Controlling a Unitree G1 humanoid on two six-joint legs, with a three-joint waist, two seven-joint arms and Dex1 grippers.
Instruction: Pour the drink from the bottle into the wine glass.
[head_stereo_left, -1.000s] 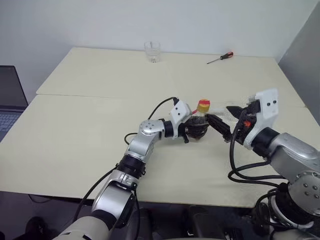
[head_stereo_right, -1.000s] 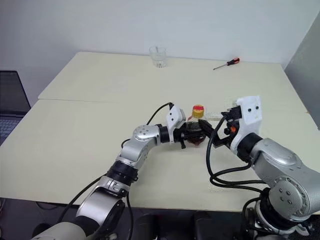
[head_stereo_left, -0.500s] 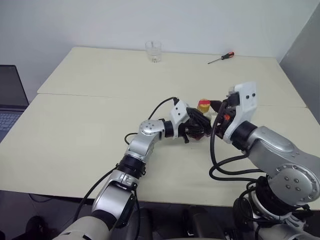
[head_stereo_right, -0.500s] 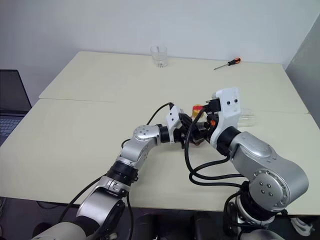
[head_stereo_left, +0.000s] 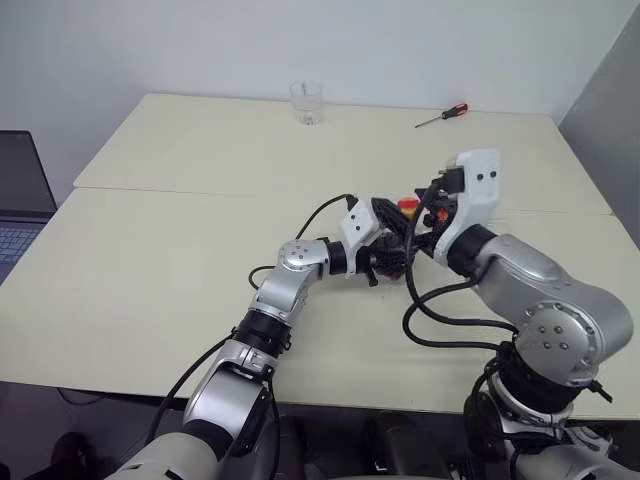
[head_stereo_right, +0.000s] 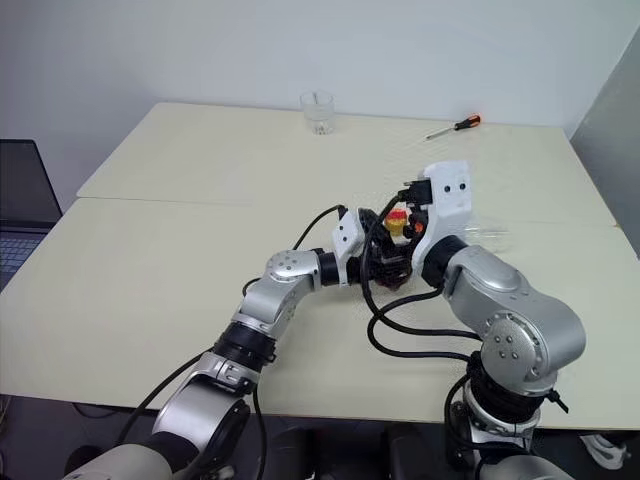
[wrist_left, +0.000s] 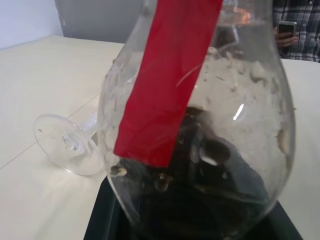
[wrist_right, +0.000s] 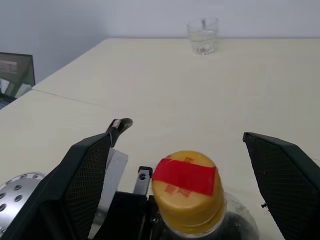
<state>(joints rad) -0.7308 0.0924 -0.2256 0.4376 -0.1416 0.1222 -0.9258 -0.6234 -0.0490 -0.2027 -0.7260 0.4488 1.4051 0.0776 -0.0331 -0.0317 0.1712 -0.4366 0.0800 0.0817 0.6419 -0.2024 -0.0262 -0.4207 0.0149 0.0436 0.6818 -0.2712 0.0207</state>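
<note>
The bottle (head_stereo_left: 396, 256) stands upright at mid-table, clear plastic with a yellow cap (wrist_right: 187, 192), a red tape strip (wrist_left: 165, 80) down its side and a little dark drink (wrist_left: 210, 200) at the bottom. My left gripper (head_stereo_left: 386, 262) is shut on the bottle's belly from the left. My right gripper (wrist_right: 180, 145) is open at cap height, one black finger (wrist_right: 85, 175) on each side of the cap, apart from it. The wine glass (head_stereo_right: 492, 237) lies on its side just right of the bottle, its round foot (wrist_left: 65, 145) showing behind the bottle.
A short clear tumbler (head_stereo_left: 307, 102) stands at the table's far edge, with a red-handled screwdriver (head_stereo_left: 441, 115) to its right. A laptop (head_stereo_left: 15, 195) sits off the table's left side. A person holding a phone (wrist_left: 295, 30) is beyond the right side.
My right gripper has swung left and slightly forward from beside the bottle, and its open fingers now straddle the cap. The left gripper and bottle have kept still.
</note>
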